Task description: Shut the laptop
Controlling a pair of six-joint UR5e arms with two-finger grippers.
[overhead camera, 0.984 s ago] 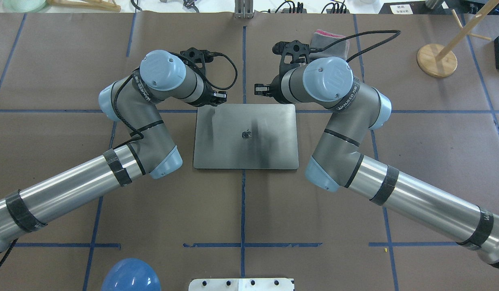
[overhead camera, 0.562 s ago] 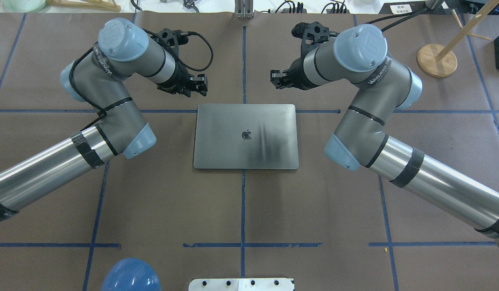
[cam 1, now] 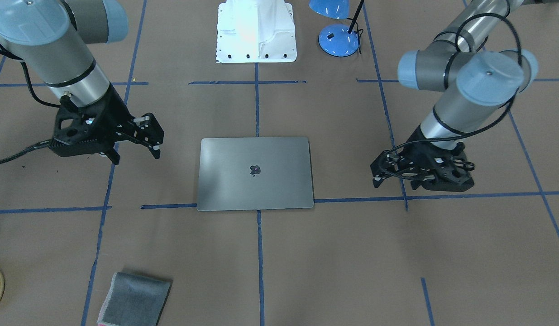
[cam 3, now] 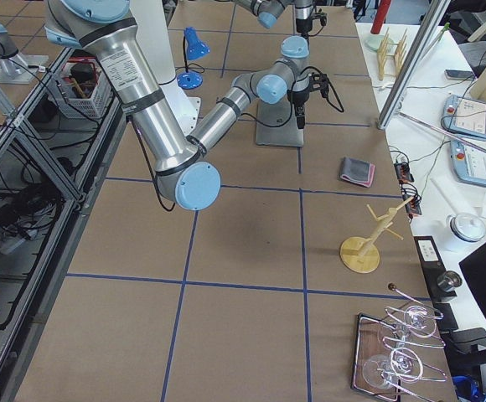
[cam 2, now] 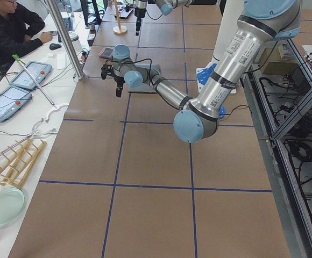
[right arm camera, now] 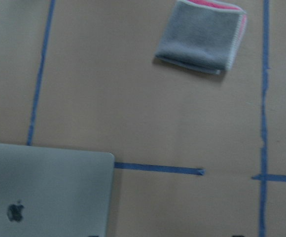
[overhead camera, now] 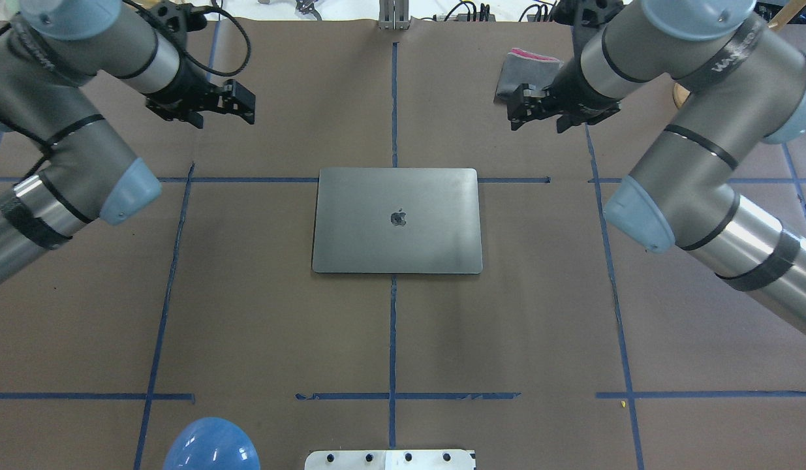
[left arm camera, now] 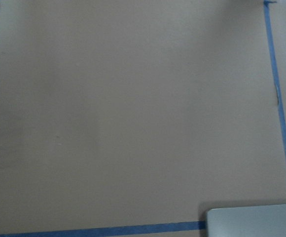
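Note:
The laptop is a space-grey slab that lies flat on the brown table with its lid down and a small dark apple logo on top; it also shows in the front view. My left gripper hangs above the table, off the laptop's far left corner, open and empty. My right gripper hangs off the far right corner, open and empty. A laptop corner shows in the left wrist view and its lid in the right wrist view. Neither gripper touches it.
A folded grey cloth with a pink edge lies beyond the right gripper; it also shows in the front view and the right wrist view. A blue lamp and the white robot base stand on the robot's side. A wooden stand is far right.
Both grippers have risen and moved outward, away from the laptop's far edge, the left one to the left and the right one to the right. The laptop has not moved.

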